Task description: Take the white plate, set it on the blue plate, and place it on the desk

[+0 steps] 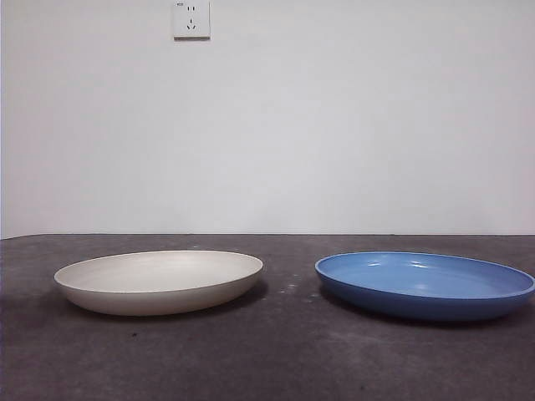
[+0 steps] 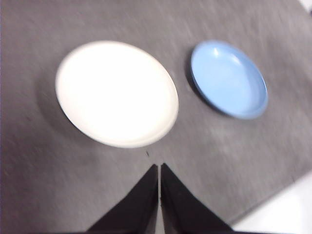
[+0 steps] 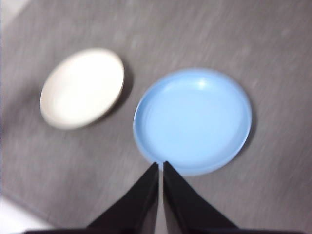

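So, nearest in the front view is the bare desk [image 1: 276,359], dark grey and a little rough, with pale scuffs. On it, a bit further back, stand the two plates side by side and well apart, with a strip of free desk between them. The white plate [image 1: 159,281] lies flat on one side and the blue plate [image 1: 425,285] lies flat on the other side. Both are empty and nothing touches them. Behind them the desk ends at a plain pale wall, and high on this wall there is a white socket [image 1: 191,18].

No arm comes into the front view. The wrist views show that both arms hang high above the desk. The left gripper [image 2: 159,168] has its two black jaws pressed together with only a thin line between them, and it holds nothing; it is above the desk just beside the near rim of the white plate [image 2: 117,93], with the blue plate [image 2: 229,79] further off. The right gripper [image 3: 160,165] is also clenched and empty, and its tips point at the near rim of the blue plate [image 3: 193,119], while the white plate [image 3: 82,87] lies beyond.

I judge that the task is at its very beginning. The white plate is not yet lifted and not yet put on the blue plate. All steps are left: to open the jaws, to come down to the white plate's rim, to grasp it, to carry it over and to set it down.
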